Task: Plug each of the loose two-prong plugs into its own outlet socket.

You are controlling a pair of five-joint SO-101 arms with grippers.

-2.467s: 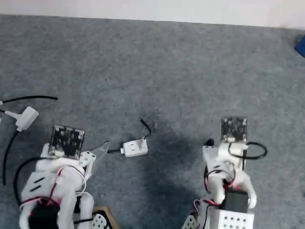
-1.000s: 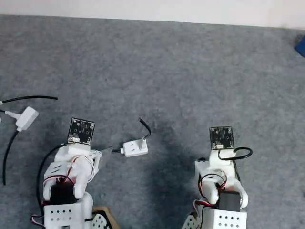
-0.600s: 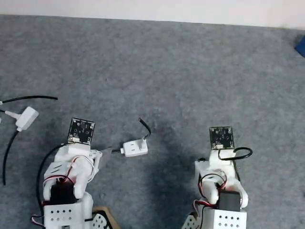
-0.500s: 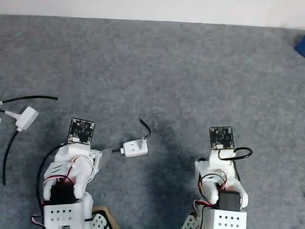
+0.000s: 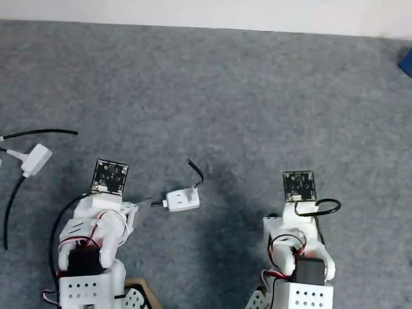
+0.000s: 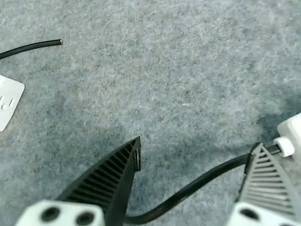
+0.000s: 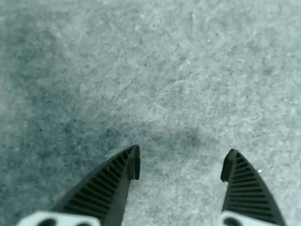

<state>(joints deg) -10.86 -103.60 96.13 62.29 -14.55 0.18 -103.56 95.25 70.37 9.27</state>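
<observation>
White plug lies left-to-right, seemingly pointing toward left claw.

Grey carpet, blue edge object

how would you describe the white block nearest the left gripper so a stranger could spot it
On the grey table, look in the gap between the two arms, close to the left gripper. The white block there is squat, with a short black cable curling off its far corner. The other white block lies far out to the left, beyond the left arm.
</observation>
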